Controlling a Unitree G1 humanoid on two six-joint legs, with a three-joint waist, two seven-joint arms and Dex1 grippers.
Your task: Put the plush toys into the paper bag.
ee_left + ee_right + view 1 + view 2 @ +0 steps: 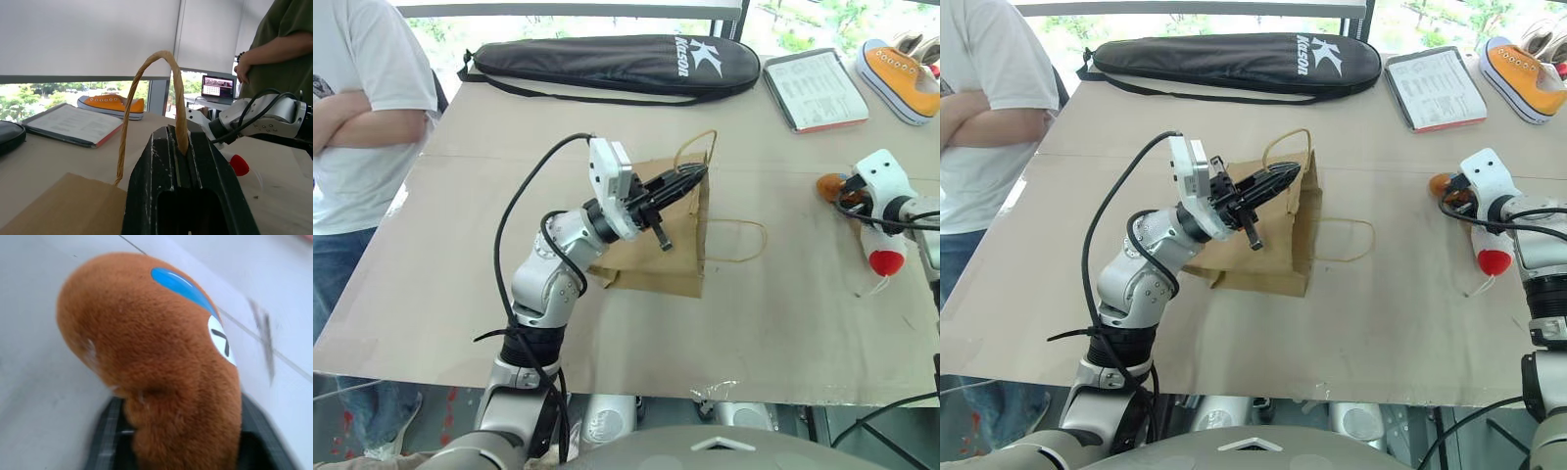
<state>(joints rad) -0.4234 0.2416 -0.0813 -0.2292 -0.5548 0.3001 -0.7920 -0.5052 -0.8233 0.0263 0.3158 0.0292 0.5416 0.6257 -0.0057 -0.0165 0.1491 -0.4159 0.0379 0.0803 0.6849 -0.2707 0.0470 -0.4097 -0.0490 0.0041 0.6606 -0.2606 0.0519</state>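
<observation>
Standing by the table, I judged the job to be at its first pickup: neither toy was in the bag yet. Nearest me, the left gripper (pixel 690 176) was pinched shut on one twisted loop handle (pixel 166 73) of the paper bag (pixel 656 259), lifting that edge while the bag slumped on the table (pixel 440 294) with its mouth barely parted. The other handle (pixel 744 240) lay flat on the tabletop beside it.

Off to the right, well apart from the bag, the right gripper (pixel 186 440) had the brown plush toy (pixel 156 362) sitting between its fingers, which were drawn in against the fur on both sides; I took that for a grasp, though how firm it was I could not tell. The white toy with the red end (pixel 883 253) lay just beside that hand, partly under the wrist.

Next, I reckoned, the brown toy had to be carried across to the bag, and the left arm would need to pull the mouth wider for it to drop in.

Farther back lay a notebook (pixel 813 88), an orange sneaker (pixel 901 78) cut off at the edge, and a black racket case (pixel 617 64). A person (pixel 362 117) stood at the far left with arms folded. The bag's inside was hidden.
</observation>
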